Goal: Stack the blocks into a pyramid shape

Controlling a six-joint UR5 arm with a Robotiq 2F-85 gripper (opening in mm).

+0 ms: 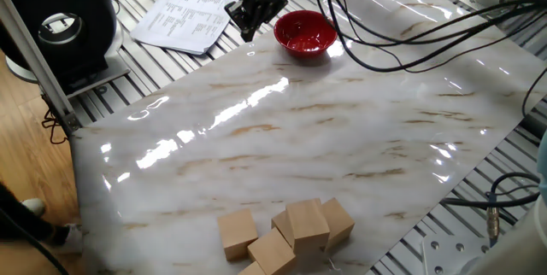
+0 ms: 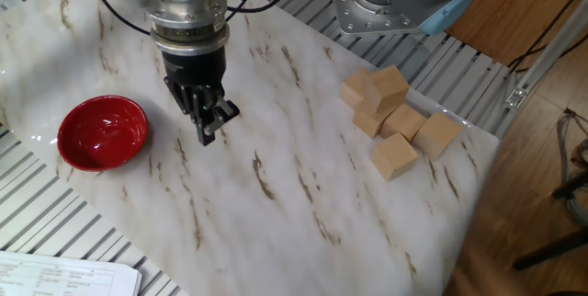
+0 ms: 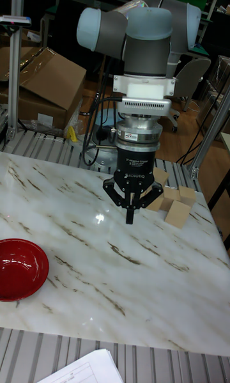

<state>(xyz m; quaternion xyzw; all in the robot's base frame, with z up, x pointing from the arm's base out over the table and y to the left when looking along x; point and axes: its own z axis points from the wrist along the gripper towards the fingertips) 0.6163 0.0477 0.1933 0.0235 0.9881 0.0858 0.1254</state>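
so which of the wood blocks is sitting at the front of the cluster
The block last set down on the marble table; it stands right up against the other blocks, which are bunched together, one stacked on top.

Gripper downward, jaws together, empty

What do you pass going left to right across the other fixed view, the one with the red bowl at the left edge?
Red bowl → gripper → stacked blocks → front block → end block.
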